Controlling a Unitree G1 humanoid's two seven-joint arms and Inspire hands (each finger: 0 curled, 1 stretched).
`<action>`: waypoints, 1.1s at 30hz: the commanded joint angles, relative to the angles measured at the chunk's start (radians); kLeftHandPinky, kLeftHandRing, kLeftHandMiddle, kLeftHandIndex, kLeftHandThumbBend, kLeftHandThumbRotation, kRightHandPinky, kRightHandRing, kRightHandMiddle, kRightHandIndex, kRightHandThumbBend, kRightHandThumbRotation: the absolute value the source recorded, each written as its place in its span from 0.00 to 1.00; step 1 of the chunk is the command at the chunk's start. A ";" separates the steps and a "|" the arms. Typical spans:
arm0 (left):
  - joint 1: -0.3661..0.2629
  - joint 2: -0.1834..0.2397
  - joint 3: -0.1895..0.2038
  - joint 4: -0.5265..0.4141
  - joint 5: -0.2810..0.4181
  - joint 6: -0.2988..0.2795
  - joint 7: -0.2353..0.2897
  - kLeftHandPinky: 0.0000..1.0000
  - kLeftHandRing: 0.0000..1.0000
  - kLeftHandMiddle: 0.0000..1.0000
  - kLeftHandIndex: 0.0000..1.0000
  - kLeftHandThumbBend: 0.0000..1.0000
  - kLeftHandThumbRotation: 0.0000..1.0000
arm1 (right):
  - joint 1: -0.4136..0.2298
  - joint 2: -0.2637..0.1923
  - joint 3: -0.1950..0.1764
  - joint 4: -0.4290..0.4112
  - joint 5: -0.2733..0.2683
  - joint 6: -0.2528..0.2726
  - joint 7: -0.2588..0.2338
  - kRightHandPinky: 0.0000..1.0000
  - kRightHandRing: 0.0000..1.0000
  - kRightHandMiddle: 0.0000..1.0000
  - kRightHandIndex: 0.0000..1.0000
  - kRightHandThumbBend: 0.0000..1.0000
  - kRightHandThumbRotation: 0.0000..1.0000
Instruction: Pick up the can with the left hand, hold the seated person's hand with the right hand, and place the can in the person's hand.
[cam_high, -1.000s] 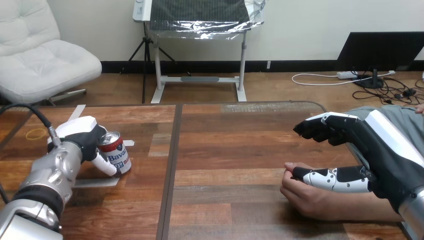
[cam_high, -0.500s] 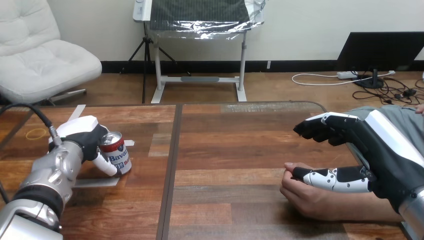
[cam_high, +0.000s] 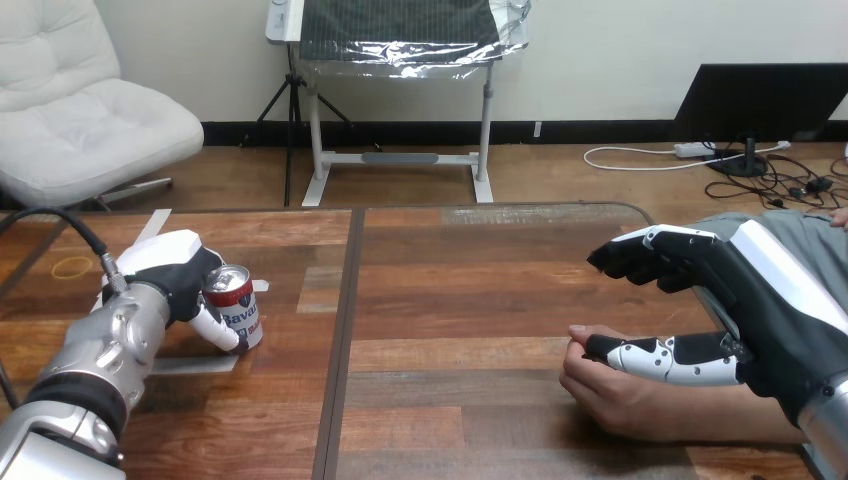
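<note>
Far left we see a yellow band (cam_high: 72, 267) flat on the table (cam_high: 450, 290), well apart from everything else. Our left arm (cam_high: 95, 365) comes in from the bottom-left corner. The left hand (cam_high: 172, 275) is closed round the can (cam_high: 238, 300), thumb across the front and fingers wrapped behind it. The can is in the table's left half, roughly upright, open top facing up. Its base is right at a tape (cam_high: 195, 365) strip on the wood; we can't tell whether it's touching or just clear of the surface. A dark seam (cam_high: 340, 340) runs front to back through the table just right of the can. The middle stretch is bare wood. On the right, the person's hand (cam_high: 610, 390) rests on the table near the front edge, loosely curled, with the forearm running off to the right. Our right hand (cam_high: 735, 285) sits over it and touches it. We can't tell whether that is an actual grip. The can and the person's hand are well apart, on opposite sides of the seam.
</note>
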 joint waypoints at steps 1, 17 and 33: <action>-0.028 -0.005 0.015 0.000 -0.019 -0.015 0.022 0.61 0.67 0.72 0.74 0.66 0.06 | -0.057 -0.021 -0.013 -0.034 -0.001 -0.006 0.002 0.77 0.77 0.75 0.71 0.64 0.00; -0.023 0.003 0.029 -0.002 -0.055 -0.047 0.033 0.66 0.72 0.76 0.76 0.69 0.13 | -0.062 -0.025 -0.002 -0.028 -0.012 -0.003 0.004 0.77 0.77 0.75 0.71 0.64 0.00; -0.013 -0.001 0.081 -0.023 -0.130 -0.081 0.045 0.71 0.77 0.81 0.79 0.76 0.14 | -0.064 -0.020 -0.001 -0.020 -0.007 -0.015 0.002 0.75 0.75 0.75 0.71 0.64 0.00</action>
